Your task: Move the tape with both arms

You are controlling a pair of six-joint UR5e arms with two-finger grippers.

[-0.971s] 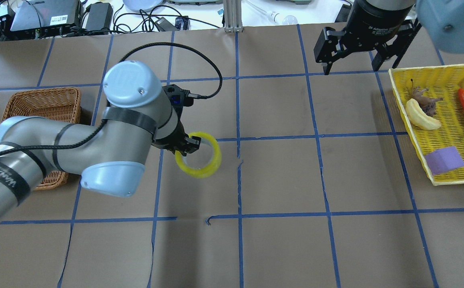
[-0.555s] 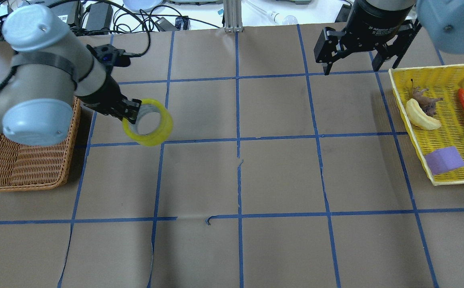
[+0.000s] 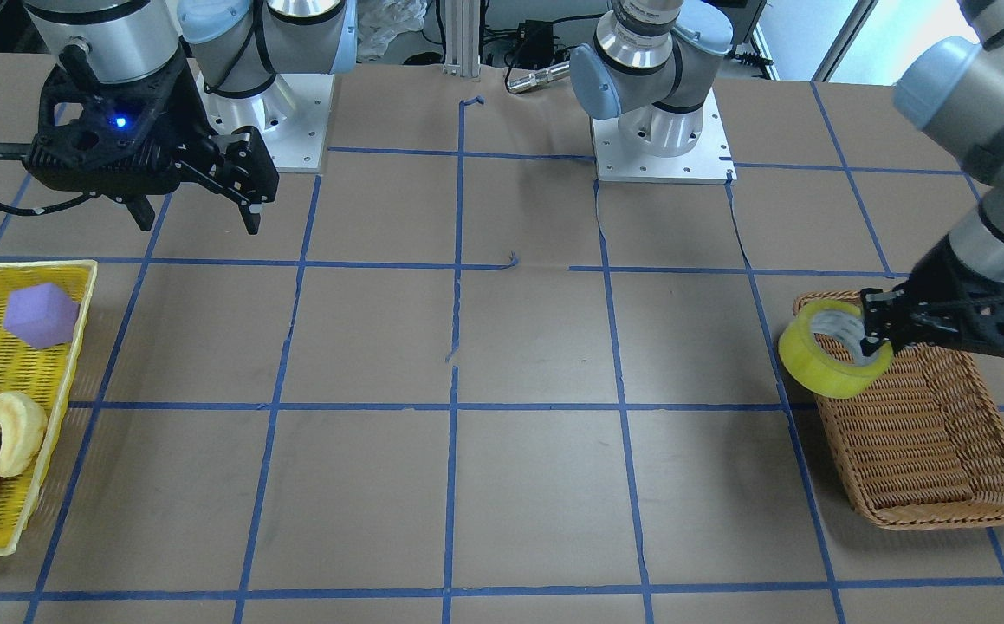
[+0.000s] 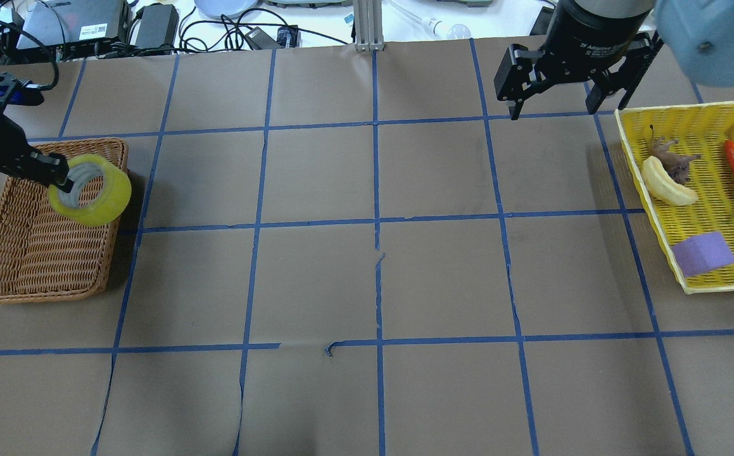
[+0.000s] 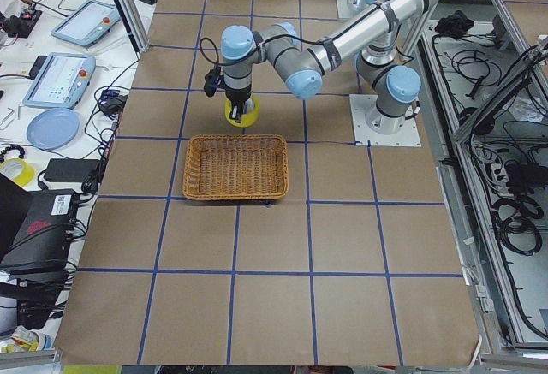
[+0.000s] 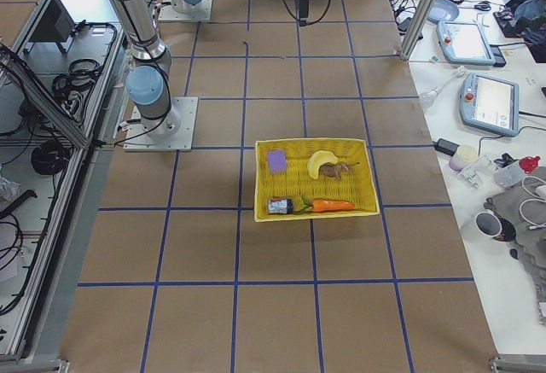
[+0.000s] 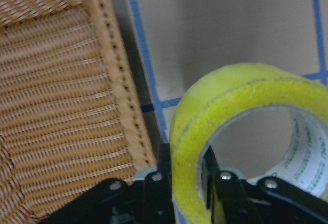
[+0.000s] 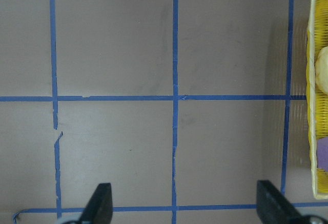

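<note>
The yellow-green tape [image 4: 95,197] hangs in my left gripper [image 4: 64,181], whose fingers pinch the roll's wall. It is held above the far right corner of the wicker basket [image 4: 37,253], partly over the rim. In the front view the tape [image 3: 822,364] and left gripper [image 3: 876,334] are at the basket's [image 3: 926,451] upper left corner. The left wrist view shows the tape [image 7: 230,96] clamped between the fingers, beside the basket rim [image 7: 120,101]. My right gripper [image 4: 553,109] is open and empty, high over the far right of the table; it also shows in the front view [image 3: 198,217].
A yellow plastic basket [image 4: 683,114] at the right edge holds a pale banana toy [image 4: 665,182], a carrot, a purple block [image 4: 702,252] and a small animal figure. Blue tape lines grid the brown table. Cables and devices lie beyond the far edge.
My left arm has swung left and back, carrying the tape from near the table's middle to above the wicker basket. The right gripper has stayed open in place.
</note>
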